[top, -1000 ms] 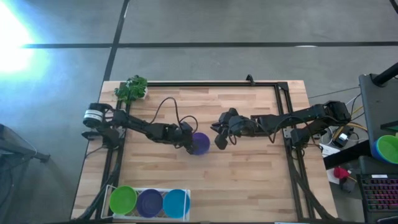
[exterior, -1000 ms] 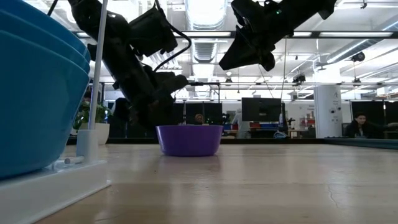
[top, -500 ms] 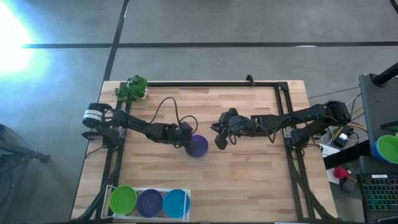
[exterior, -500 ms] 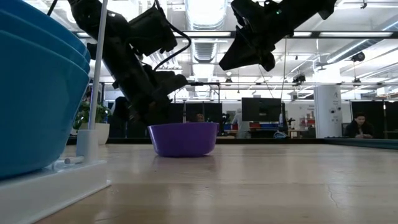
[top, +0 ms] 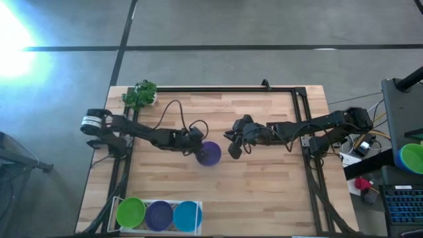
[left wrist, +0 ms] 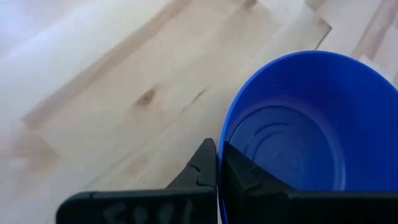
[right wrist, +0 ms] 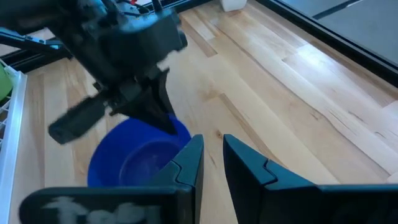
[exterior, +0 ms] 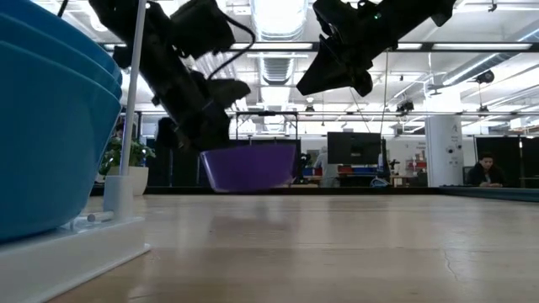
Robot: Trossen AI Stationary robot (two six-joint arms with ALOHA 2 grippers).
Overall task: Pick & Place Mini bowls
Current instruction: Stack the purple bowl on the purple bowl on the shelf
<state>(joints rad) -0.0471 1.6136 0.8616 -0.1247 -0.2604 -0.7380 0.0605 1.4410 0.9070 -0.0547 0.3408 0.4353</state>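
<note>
Now – left hand pinches purple bowl's rim, lifted off worktop | right hand idle, narrowly parted, empty | tray holds three bowls – this one still to place

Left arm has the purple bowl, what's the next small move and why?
Probably carry it toward the white tray. The left gripper is shut on the rim of the purple bowl, which hangs clear of the table; the tray already holds green, purple and blue bowls.
</note>
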